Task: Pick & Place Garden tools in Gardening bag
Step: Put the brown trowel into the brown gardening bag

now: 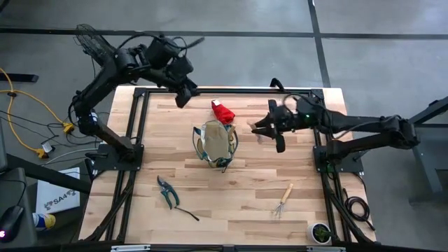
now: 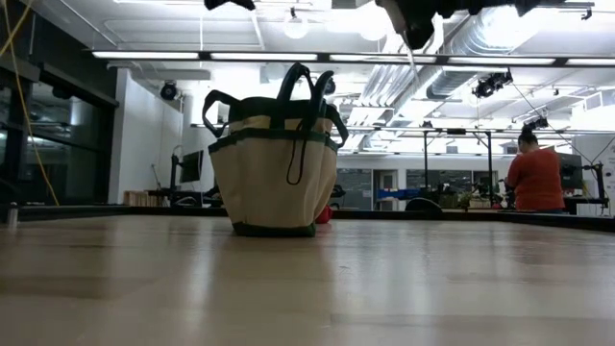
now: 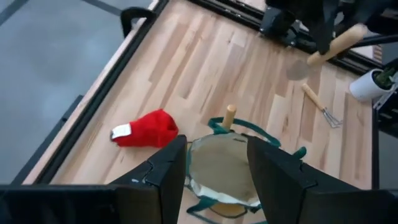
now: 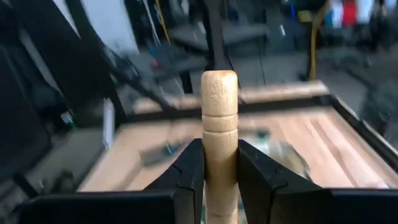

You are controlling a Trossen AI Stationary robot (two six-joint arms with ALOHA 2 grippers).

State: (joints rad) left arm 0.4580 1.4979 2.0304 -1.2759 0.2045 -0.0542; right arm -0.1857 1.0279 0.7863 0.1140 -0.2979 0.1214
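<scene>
The tan gardening bag (image 1: pixel 215 143) with green trim stands upright on its base at the table's middle; it also shows in the low view (image 2: pixel 274 163). A wooden handle (image 3: pixel 230 115) sticks up out of it. The red glove (image 1: pixel 222 110) lies just beyond the bag. The pruning shears (image 1: pixel 166 190) and the hand rake (image 1: pixel 283 200) lie near the front edge. My left gripper (image 3: pixel 216 168) is open and empty, raised over the far left of the table (image 1: pixel 185 91). My right gripper (image 1: pixel 262 128) is shut on a wooden-handled trowel (image 3: pixel 336 42), right of the bag. My right gripper pinches the trowel's wooden handle (image 4: pixel 219 155) between its two fingers. The handle's rounded free end (image 4: pixel 219 87) stands out past the fingers. The trowel is lifted clear of the table, its grey blade (image 3: pixel 298 70) lower than the handle.
A small white pot (image 1: pixel 320 232) stands at the front right corner. Dark frame rails (image 1: pixel 136 140) run along the table's left, right and far sides. A person in a red shirt (image 2: pixel 535 173) stands far off in the room.
</scene>
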